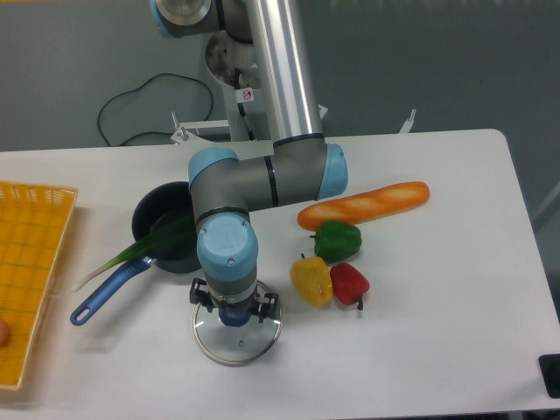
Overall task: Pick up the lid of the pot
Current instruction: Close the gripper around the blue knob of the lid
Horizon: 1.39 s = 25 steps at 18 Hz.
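Camera view is showing me the grey-and-blue UR5e arm (267,179) reaching down from the top of the picture, its two-finger gripper (234,306) pointing at the table. Its dark fingers are standing apart, with the round blue knob (234,316) sitting low between them. I'm seeing the knob's upper part being hidden by the gripper, and from this angle I cannot tell whether either finger is touching it.

Below that, the clear glass pot lid with a thin metal rim (249,342) is lying flat on the white tabletop (437,332), knob side up, with the gripper covering its far edge.

Behind the lid and toward the picture's left, a round black pan (157,210) is sitting with its long blue handle (107,294) angling toward me. A long green leek with a pale tip (127,252) is lying across the pan's rim, its dark end going down inside.

Over to the right of the lid I'm looking at a yellow bell pepper (312,282) resting just beside a red bell pepper (348,284). Behind those two, a dark green bell pepper (337,241) is sitting near a long orange baguette-shaped piece (363,205) that is lying at a slant. At the left edge of the picture, a yellow-orange slatted plastic basket (31,262) is standing partly out of frame.
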{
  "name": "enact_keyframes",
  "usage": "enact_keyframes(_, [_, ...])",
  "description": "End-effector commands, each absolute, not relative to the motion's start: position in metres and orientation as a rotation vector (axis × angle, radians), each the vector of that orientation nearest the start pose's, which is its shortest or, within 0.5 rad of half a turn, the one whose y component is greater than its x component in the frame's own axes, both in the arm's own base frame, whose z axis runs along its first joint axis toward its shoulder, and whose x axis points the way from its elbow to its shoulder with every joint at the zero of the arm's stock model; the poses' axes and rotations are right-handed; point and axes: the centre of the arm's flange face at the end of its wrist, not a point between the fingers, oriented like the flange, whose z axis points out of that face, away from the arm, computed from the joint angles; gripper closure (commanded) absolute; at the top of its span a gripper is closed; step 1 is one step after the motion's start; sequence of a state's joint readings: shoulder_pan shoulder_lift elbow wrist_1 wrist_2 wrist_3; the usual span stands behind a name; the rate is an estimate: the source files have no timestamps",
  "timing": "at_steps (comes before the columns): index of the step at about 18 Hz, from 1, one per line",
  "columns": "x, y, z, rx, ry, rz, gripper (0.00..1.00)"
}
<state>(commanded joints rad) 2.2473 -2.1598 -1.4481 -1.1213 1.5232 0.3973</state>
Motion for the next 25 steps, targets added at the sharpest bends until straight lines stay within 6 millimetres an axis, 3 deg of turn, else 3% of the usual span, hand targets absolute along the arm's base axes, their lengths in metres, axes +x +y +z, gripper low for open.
enact_keyframes(25, [-0.323,0.617,0.217,-3.145,-0.43,-0.072,0.0])
